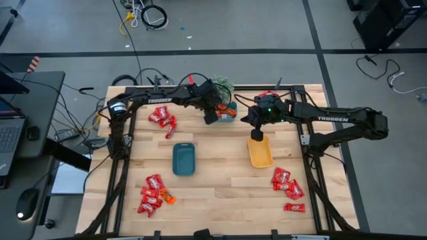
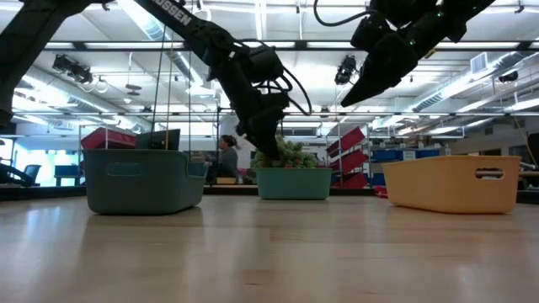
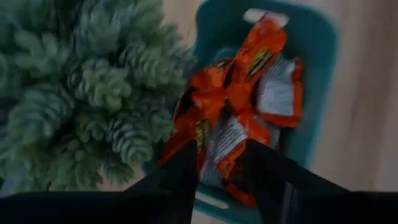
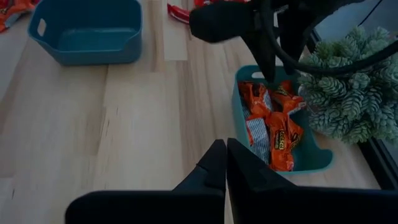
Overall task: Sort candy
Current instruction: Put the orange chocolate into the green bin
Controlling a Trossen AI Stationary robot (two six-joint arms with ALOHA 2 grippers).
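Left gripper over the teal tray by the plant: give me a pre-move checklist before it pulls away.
1. Left gripper fingers apart over the orange candy: ok.
2. Candy free of the fingers: cannot tell; the wrappers show right between them.
3. Orange candy lying inside the teal tray: ok.
4. Plant beside the tray, close to the arm's path: not ok.
5. Right gripper shut, above bare table beside the tray: ok.
6. Red candy piles unsorted: not ok.

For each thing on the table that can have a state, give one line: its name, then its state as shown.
Left gripper: open, over the teal tray.
Right gripper: shut, empty, above bare table.
Teal tray: holds orange candy.
Blue tray: empty.
Yellow tray: looks empty.
Red candy: loose in piles.
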